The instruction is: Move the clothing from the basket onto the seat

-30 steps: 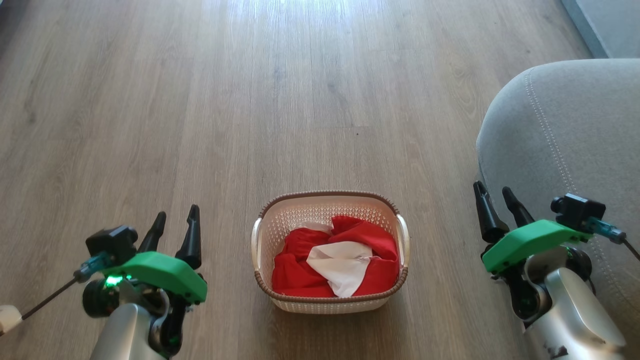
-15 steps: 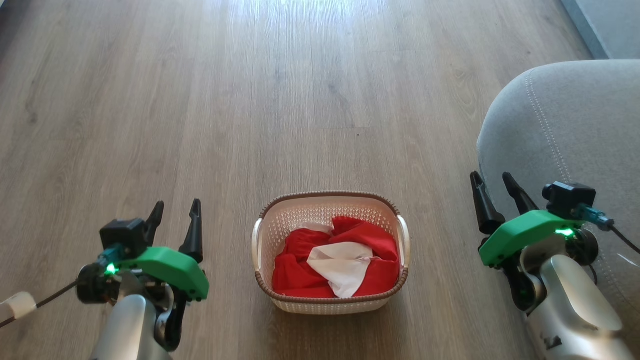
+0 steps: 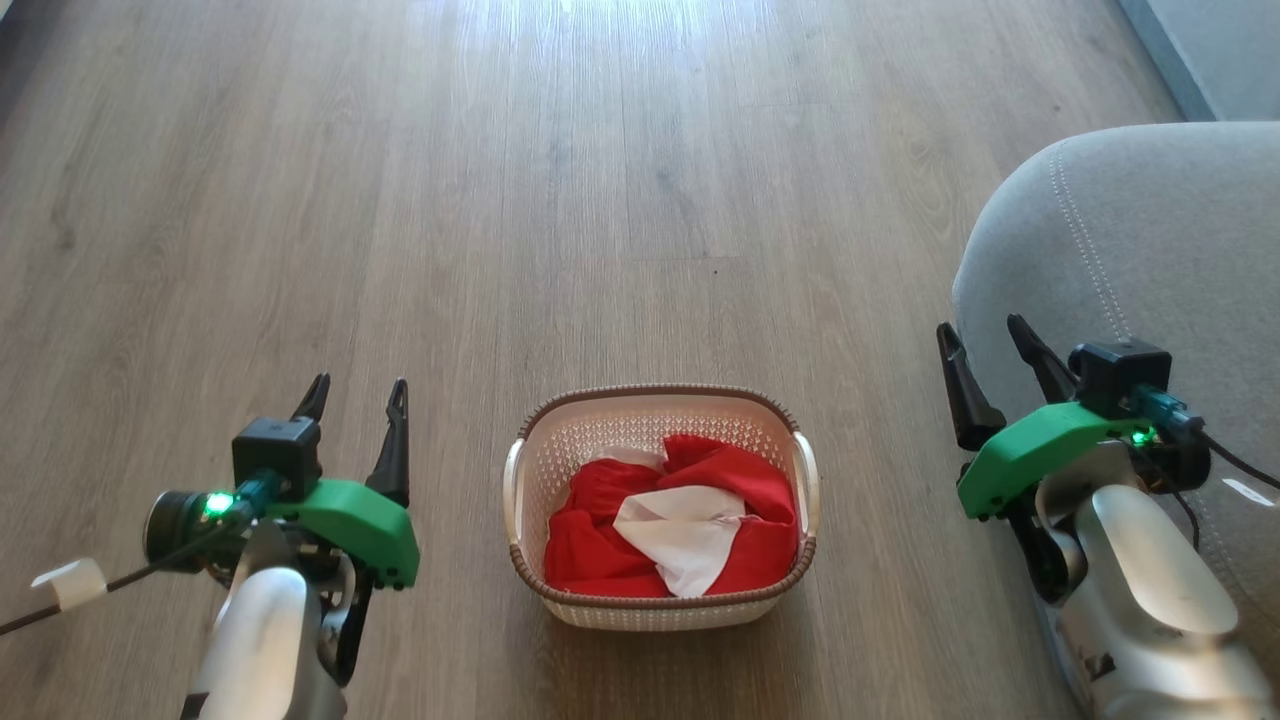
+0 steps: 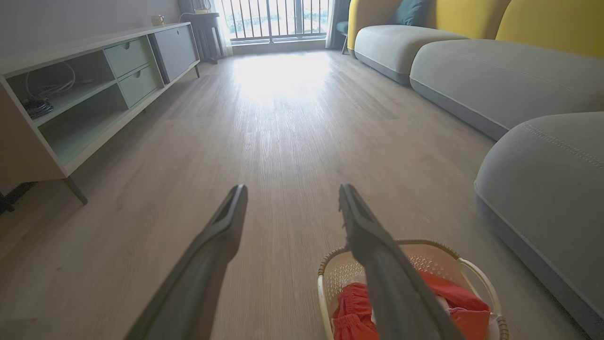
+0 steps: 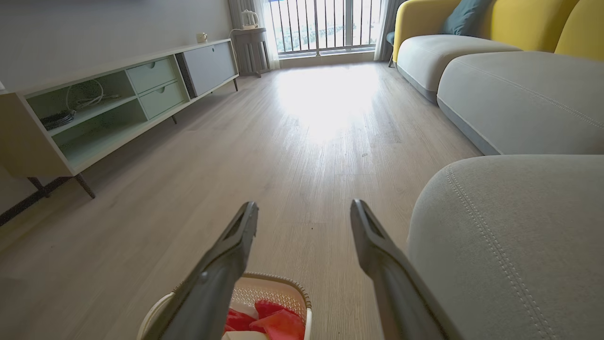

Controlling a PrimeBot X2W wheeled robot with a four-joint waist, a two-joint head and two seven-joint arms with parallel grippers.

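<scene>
Clothing (image 3: 668,528), red and white, lies bunched inside basket (image 3: 650,390) on wood floor (image 3: 600,200). Left gripper (image 3: 358,382) and right gripper (image 3: 979,325) flank basket, jaws spread, both empty. Seat (image 3: 1150,230) beside right gripper.

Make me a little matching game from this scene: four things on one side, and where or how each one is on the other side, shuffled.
Things:
1. clothing
2. basket
3. seat
4. left claw

Descriptions:
A. grey, on the robot's right
B. open and empty, to the left of the basket
C. red and white, crumpled inside the basket
D. cream, standing on the wooden floor

Pairs: 1-C, 2-D, 3-A, 4-B
</scene>
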